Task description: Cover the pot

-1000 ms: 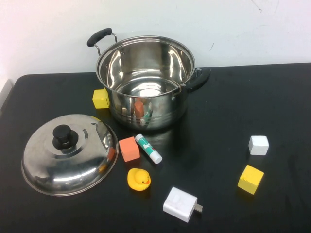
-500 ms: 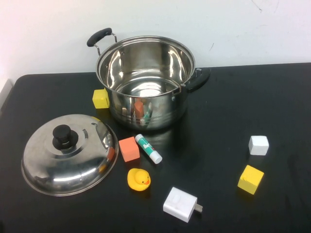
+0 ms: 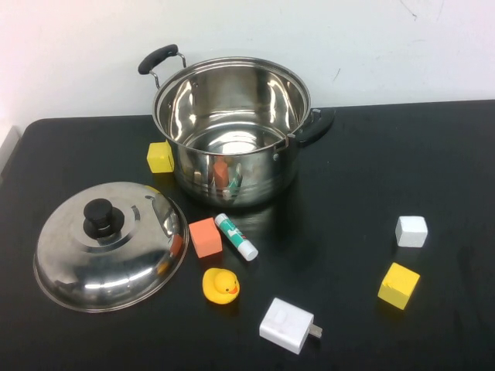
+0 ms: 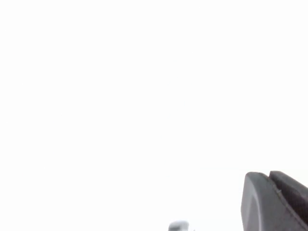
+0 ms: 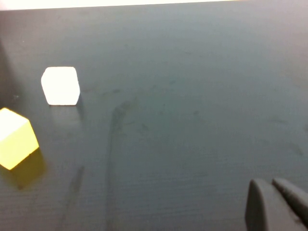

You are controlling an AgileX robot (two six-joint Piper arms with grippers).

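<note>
The shiny steel pot (image 3: 232, 166) with two black side handles stands open and upright at the back middle of the black table. The domed steel lid (image 3: 124, 259) with a black knob (image 3: 99, 216) lies on the table in front of the pot, to its left. Neither arm shows in the high view. My left gripper (image 4: 269, 180) shows only as dark fingertips pressed together against a blank white background. My right gripper (image 5: 272, 185) hangs over bare table on the right side with its fingertips together, holding nothing.
Around the pot lie a yellow block (image 3: 160, 157), an orange block (image 3: 206, 236), a glue stick (image 3: 236, 236), a rubber duck (image 3: 221, 285) and a white charger (image 3: 288, 325). At the right lie a white block (image 3: 411, 231) (image 5: 60, 85) and a yellow block (image 3: 399, 285) (image 5: 17, 138).
</note>
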